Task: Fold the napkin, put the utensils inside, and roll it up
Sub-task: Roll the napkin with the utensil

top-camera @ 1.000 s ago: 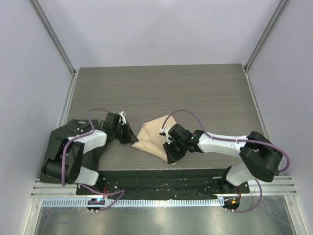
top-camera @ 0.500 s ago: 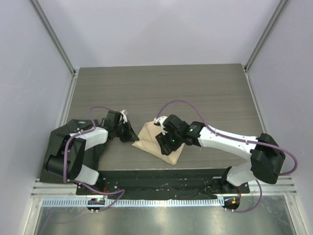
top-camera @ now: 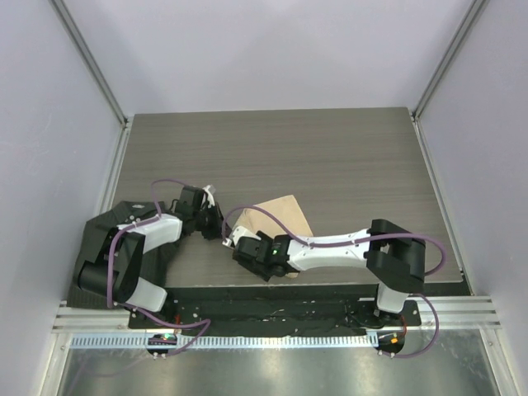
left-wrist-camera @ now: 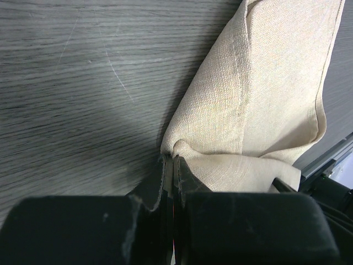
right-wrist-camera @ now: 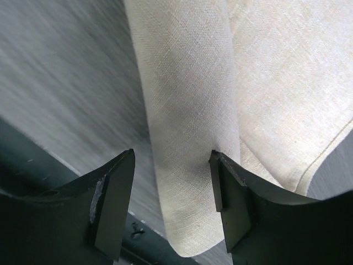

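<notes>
The beige napkin (top-camera: 285,216) lies folded near the table's front edge, with a rounded fold along its near-left side (right-wrist-camera: 187,110). My left gripper (top-camera: 219,229) is shut on the napkin's left corner, and the cloth (left-wrist-camera: 265,94) bunches at its tips (left-wrist-camera: 172,158). My right gripper (top-camera: 241,245) hangs over the near-left part of the napkin. Its jaws stand open astride the rounded fold (right-wrist-camera: 172,159) without pinching it. The utensils are out of view.
The dark wood table (top-camera: 272,148) stretches far beyond the napkin. A black strip (top-camera: 272,297) and metal rail (top-camera: 272,340) run along the near edge, close under the right gripper. Grey walls stand on both sides.
The right arm has swung left across the napkin to its near-left side, and its jaws have opened. More of the napkin's far right part now shows. The left gripper kept its hold.
</notes>
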Robot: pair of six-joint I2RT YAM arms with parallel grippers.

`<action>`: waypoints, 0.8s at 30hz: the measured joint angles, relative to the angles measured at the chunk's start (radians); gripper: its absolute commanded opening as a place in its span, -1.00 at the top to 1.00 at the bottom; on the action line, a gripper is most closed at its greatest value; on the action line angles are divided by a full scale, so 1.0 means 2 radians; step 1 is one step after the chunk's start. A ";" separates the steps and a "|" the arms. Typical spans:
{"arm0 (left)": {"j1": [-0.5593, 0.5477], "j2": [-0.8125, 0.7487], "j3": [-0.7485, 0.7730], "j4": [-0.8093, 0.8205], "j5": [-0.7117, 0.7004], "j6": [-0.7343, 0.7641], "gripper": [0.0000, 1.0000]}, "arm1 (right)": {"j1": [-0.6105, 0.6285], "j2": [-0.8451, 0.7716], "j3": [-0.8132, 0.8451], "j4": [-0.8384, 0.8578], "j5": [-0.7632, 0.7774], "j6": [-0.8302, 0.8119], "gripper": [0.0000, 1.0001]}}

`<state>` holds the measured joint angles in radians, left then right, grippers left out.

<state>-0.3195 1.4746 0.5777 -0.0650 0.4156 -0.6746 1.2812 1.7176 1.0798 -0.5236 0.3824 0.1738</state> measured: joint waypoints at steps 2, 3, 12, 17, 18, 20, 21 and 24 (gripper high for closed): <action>0.000 0.000 0.000 0.000 0.000 0.000 1.00 | 0.000 0.010 0.000 0.000 0.016 -0.006 -0.30; 0.000 0.000 0.000 0.000 0.000 0.000 1.00 | 0.000 0.010 0.000 0.000 0.019 -0.007 -0.31; 0.000 0.003 0.004 -0.004 0.000 0.001 1.00 | 0.000 0.008 -0.013 0.019 0.023 -0.016 -0.29; 0.000 0.004 0.005 -0.006 0.001 0.001 1.00 | 0.001 0.006 -0.015 0.022 0.033 -0.018 -0.30; 0.000 0.004 0.005 -0.006 0.001 0.001 1.00 | 0.002 0.005 -0.015 0.021 0.035 -0.019 -0.31; 0.000 0.004 0.005 -0.006 0.001 0.001 1.00 | 0.002 0.000 -0.015 0.018 0.039 -0.019 -0.31; 0.000 0.004 0.005 -0.006 0.001 0.001 1.00 | 0.002 -0.003 -0.015 0.017 0.041 -0.019 -0.31; 0.000 0.004 0.005 -0.006 0.001 0.001 1.00 | 0.003 -0.007 -0.015 0.016 0.045 -0.019 -0.32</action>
<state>-0.3195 1.4818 0.5877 -0.0765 0.4183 -0.6731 1.2865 1.7035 1.0496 -0.4915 0.4732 0.1364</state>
